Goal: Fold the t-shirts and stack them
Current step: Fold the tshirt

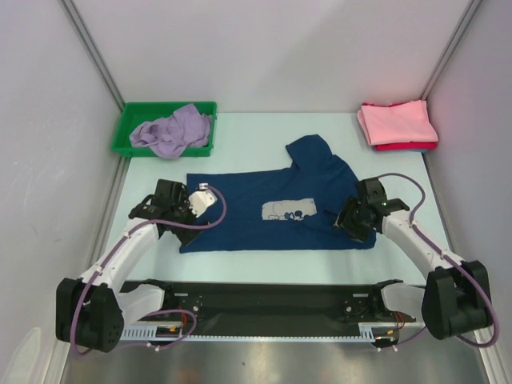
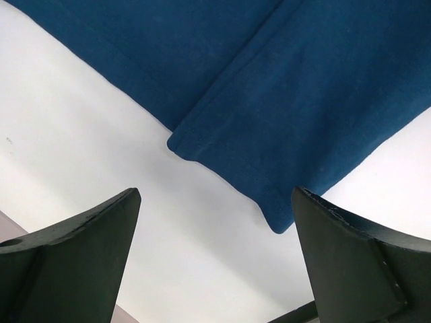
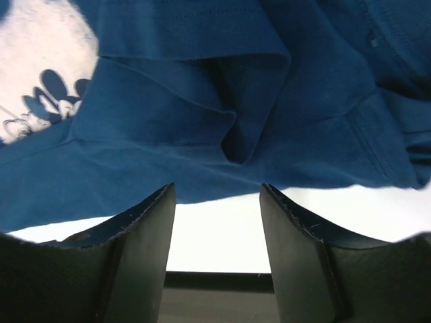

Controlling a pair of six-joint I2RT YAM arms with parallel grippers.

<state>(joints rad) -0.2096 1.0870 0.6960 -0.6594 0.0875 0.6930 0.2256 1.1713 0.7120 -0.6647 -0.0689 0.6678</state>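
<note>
A navy blue t-shirt (image 1: pixel 264 210) with a pale grey print (image 1: pixel 289 210) lies partly folded in the middle of the table. My left gripper (image 1: pixel 178 214) is open and empty, just off the shirt's left hem corner (image 2: pixel 273 219). My right gripper (image 1: pixel 350 225) is half open, closing and empty above the shirt's rumpled right end (image 3: pixel 236 128). A lavender t-shirt (image 1: pixel 172 130) lies crumpled in the green bin (image 1: pixel 130 128). Folded pink and red t-shirts (image 1: pixel 397 125) are stacked at the back right.
The green bin stands at the back left. Grey walls close in both sides and the back. The black base rail (image 1: pixel 272 300) runs along the near edge of the table.
</note>
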